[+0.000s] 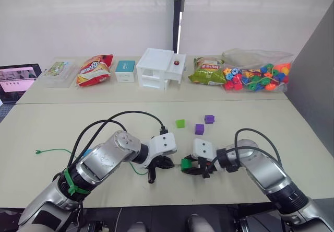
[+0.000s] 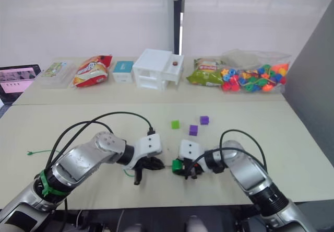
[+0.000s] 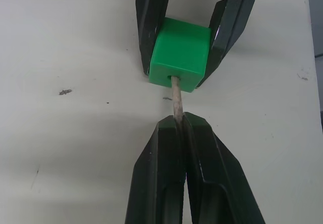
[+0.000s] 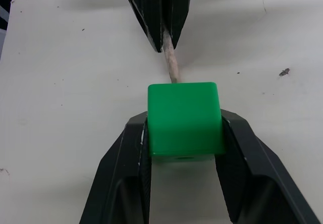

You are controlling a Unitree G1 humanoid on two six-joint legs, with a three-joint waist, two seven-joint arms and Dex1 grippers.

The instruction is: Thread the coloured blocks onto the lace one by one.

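Lace tip (image 3: 176,95), stiff and brownish, enters the hole in the dark green block (image 3: 180,54). Left pincer (image 3: 182,128) is clamped on that tip; right pincer (image 4: 182,133) grips the block by two sides, just above the surface (image 1: 47,132). Beyond the block lie a light green block (image 1: 180,123) and two purple blocks (image 1: 199,128).

Your two head cameras look forward and down from above the near table (image 1: 42,132), taking in both arms and the far table (image 2: 104,93) from a distance; each wrist camera sits very close, facing along its own fingers. Both wrist views share the dark green block (image 3: 180,54) and the lace's tip (image 4: 171,65), seen from opposite sides.
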